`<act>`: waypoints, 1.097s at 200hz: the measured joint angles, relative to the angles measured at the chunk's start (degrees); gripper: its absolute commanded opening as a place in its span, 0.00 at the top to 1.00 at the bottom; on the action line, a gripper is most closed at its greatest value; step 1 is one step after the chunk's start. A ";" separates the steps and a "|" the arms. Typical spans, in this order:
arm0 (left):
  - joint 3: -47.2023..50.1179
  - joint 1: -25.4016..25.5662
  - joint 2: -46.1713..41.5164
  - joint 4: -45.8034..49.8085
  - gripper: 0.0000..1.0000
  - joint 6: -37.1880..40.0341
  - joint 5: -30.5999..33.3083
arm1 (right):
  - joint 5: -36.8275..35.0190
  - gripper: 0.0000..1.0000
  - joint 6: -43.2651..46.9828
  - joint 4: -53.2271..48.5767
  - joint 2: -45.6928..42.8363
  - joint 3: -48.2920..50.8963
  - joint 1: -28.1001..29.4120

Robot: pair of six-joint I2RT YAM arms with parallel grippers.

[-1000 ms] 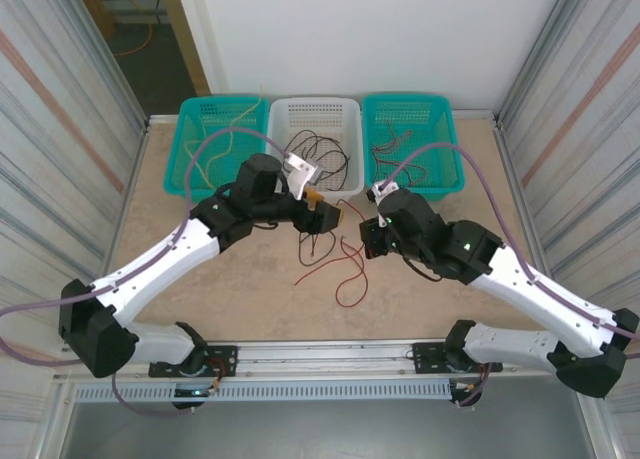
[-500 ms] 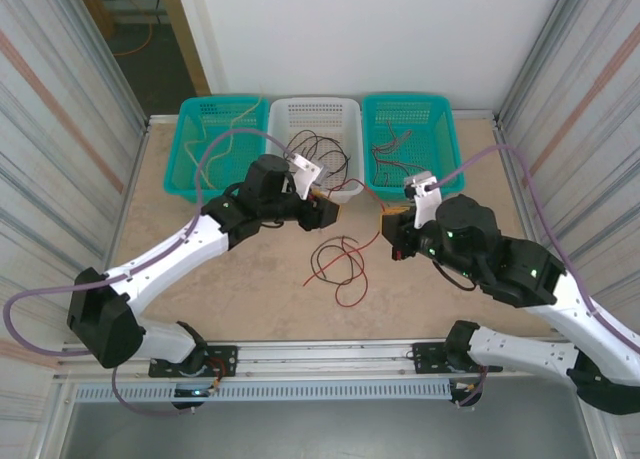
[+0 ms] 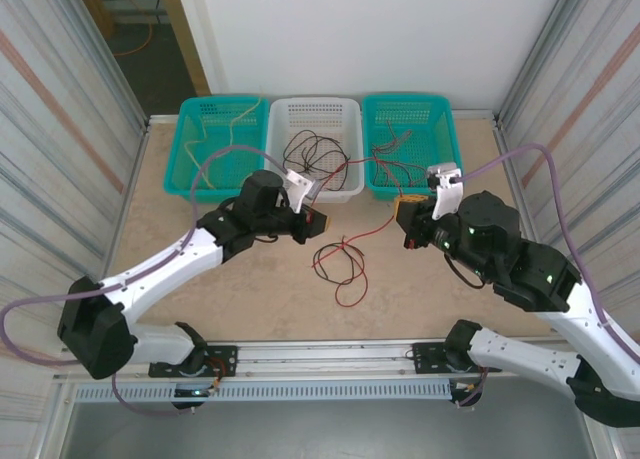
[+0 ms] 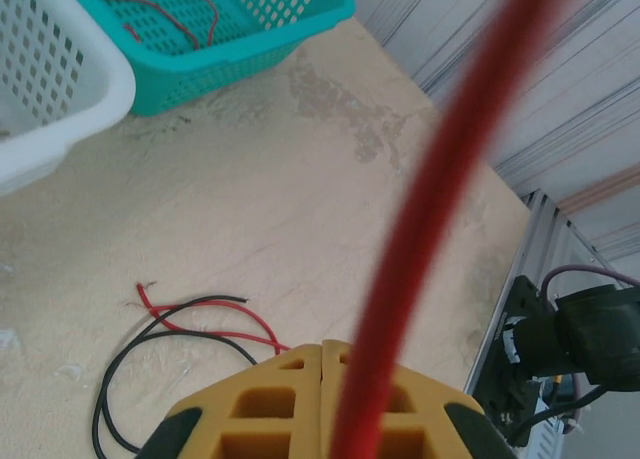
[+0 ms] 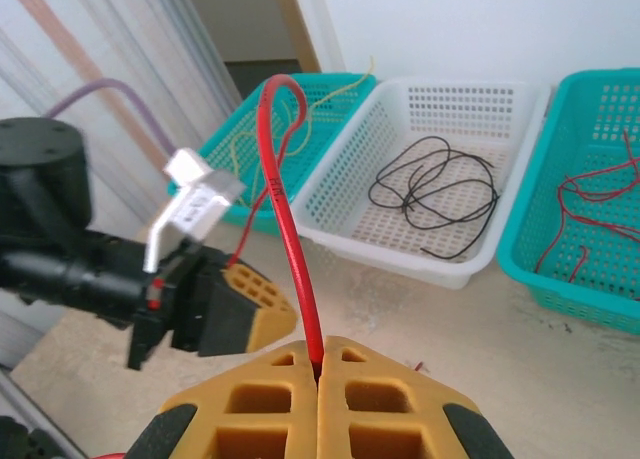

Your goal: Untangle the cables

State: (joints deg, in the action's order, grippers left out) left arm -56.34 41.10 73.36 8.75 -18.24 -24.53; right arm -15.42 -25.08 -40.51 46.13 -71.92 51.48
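text: none readable | labels: none readable | brands: none readable | numbers, signs: none readable

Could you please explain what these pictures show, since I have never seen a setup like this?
Two robot arms are bolted to the near edge of a table. One picture looks down from above; the other two come from a camera on each wrist, with that arm's yellow fingers at the bottom. The left gripper and right gripper are both shut on a red cable, apparently the same one. Loose red and black cables lie tangled on the table. At the back, a white basket stands between two turquoise baskets, all holding cables.
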 measured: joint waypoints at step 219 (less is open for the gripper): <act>-11.47 -1.57 -0.26 3.43 0.25 0.37 3.13 | -3.96 1.00 -3.32 -17.20 14.08 -21.66 -20.26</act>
State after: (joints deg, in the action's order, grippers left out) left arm -67.81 39.53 73.10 12.19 -17.87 -21.41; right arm -19.38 -28.40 -57.71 60.20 -93.58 31.22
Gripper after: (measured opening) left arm 0.739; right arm 0.062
